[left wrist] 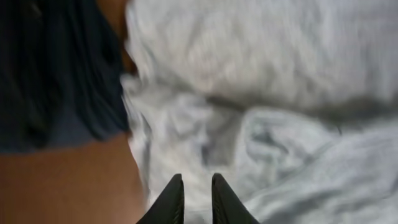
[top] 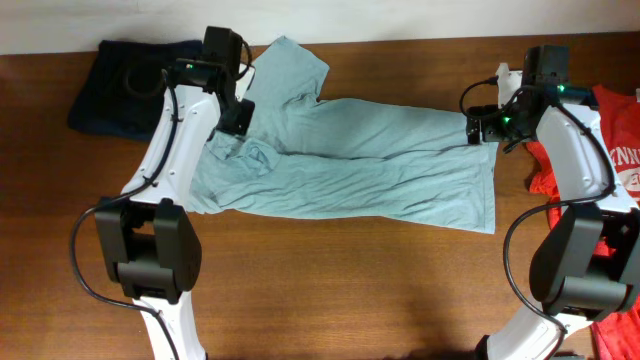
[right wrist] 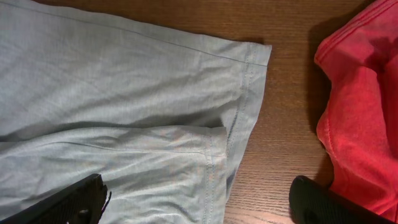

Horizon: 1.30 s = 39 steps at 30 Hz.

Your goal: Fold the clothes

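I count three garments: one pale grey-teal cotton T-shirt (top: 380, 160), one red T-shirt with white lettering (top: 622, 120), one dark navy cloth bundle (top: 115, 85); also two white-and-black robot arms (top: 168, 135).

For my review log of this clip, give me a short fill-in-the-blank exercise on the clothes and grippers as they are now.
1. The right gripper hangs with its jaws ___ over the hem of the pale grey-teal T-shirt.
2. The lettered T-shirt beside that hem is ___ in colour.
3. The dark blue garment lies at the far end of the table on the robot's ___ side.

Missing words: open; red; left
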Each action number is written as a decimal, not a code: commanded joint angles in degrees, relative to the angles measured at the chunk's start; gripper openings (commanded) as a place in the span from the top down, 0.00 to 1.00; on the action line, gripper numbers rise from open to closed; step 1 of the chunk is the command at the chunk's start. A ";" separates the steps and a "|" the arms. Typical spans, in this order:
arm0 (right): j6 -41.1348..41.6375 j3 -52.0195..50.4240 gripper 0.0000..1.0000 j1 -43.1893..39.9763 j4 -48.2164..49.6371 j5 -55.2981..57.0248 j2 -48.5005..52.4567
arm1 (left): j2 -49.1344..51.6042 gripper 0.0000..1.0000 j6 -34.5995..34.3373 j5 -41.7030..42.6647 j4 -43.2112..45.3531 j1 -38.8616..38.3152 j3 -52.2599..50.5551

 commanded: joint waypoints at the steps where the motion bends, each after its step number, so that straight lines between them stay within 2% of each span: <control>1: 0.31 0.44 0.01 -0.15 -0.02 0.50 -0.39 | 0.92 0.61 -2.27 1.42 -2.36 0.26 -1.27; 2: 0.31 0.44 0.01 -0.15 -0.02 0.50 -0.39 | 1.22 0.49 -2.27 1.42 -2.54 0.26 -1.79; 3: 0.31 0.44 0.01 -0.15 -0.02 0.50 -0.39 | 1.73 0.45 -2.27 1.44 -2.51 0.24 -2.47; 6: 0.31 0.44 0.02 -0.15 -0.02 0.50 -0.39 | 2.84 0.43 -2.27 1.44 -2.23 0.24 -3.67; 21: 0.31 0.44 0.01 -0.15 -0.02 0.50 -0.39 | 6.32 0.44 -1.84 4.39 2.27 -0.02 -4.11; 32: 0.31 0.44 0.01 -0.15 -0.02 0.50 -0.39 | 9.44 0.44 -1.84 4.37 2.43 -0.55 -4.15; 34: 0.31 0.44 0.01 -0.15 -0.02 0.50 -0.39 | 9.75 0.48 -1.86 4.37 2.73 -0.68 -4.15; 36: 0.31 0.44 0.01 -0.15 -0.02 0.50 -0.39 | 9.75 0.58 -1.86 4.37 3.17 -0.68 -4.15; 39: 0.31 0.44 0.01 -0.15 -0.04 0.50 -0.39 | 9.75 0.60 -1.86 4.39 3.56 -0.74 -4.15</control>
